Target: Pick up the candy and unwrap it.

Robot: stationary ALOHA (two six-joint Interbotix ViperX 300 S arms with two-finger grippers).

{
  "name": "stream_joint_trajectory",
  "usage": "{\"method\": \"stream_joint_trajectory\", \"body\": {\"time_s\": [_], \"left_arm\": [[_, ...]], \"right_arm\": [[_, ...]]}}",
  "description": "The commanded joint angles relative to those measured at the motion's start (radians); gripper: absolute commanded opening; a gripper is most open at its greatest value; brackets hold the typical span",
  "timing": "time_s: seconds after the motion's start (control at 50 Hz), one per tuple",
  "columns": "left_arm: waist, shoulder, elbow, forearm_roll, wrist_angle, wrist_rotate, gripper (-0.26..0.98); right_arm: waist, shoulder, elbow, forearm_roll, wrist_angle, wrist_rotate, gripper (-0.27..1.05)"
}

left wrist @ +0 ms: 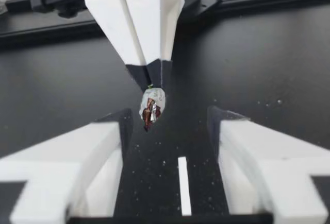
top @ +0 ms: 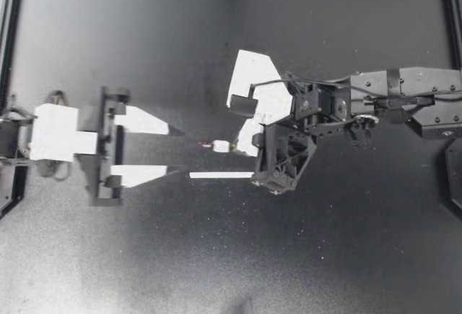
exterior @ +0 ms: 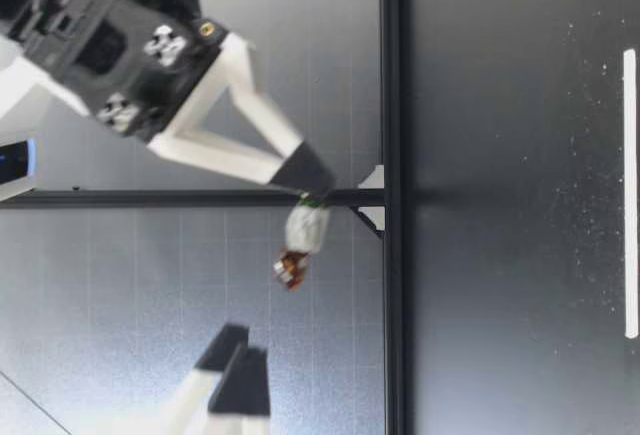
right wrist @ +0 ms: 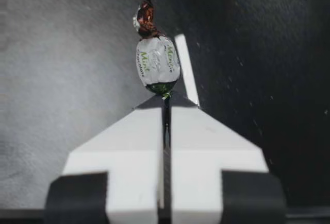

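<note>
My right hand [top: 237, 146] is squeezed tight on the candy [top: 221, 145]. Its two white fingers with dark tips are pressed together, and they pinch one twisted end of the wrapper, the end with a bit of green on it. The candy is round and sits in a white wrapper with green print. Its other twisted end is shiny and brown-red, and it sticks out away from my right hand, toward my left hand [top: 177, 151]. The candy is up in the air, not on the counter [top: 216, 256]. From the low view you can see it hanging under the tips of my right hand, with a gap between it and the dark counter. My left hand is let go, with its two fingers spread wide apart and nothing in them. It faces my right hand. From my left wrist view, the candy hangs out in front of the gap between the two fingers and touches neither one. A thin white strip [top: 220, 175] lies flat on the counter under the two hands, just beside the place where the candy hangs. The counter is dark with tiny pale specks on it.
</note>
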Motion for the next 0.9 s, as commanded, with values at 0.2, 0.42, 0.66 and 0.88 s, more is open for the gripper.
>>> {"method": "stream_joint_trajectory", "body": {"time_s": [0.2,0.42,0.66,0.88], "left_arm": [[0.000,0.023,-0.044,0.000,-0.009,0.002,0.45],[0.000,0.029,-0.054,0.000,-0.009,0.002,0.44],[0.000,0.043,-0.067,0.000,-0.009,-0.002,0.32],[0.003,0.055,-0.075,-0.002,-0.005,0.000,-0.05]], "right_arm": [[0.018,-0.026,-0.051,0.002,-0.012,0.002,-0.18],[0.026,-0.025,-0.054,0.002,-0.017,0.002,-0.18],[0.029,-0.023,-0.054,0.002,-0.020,0.002,-0.18],[0.031,-0.026,-0.052,0.002,-0.023,0.002,-0.18]]}}
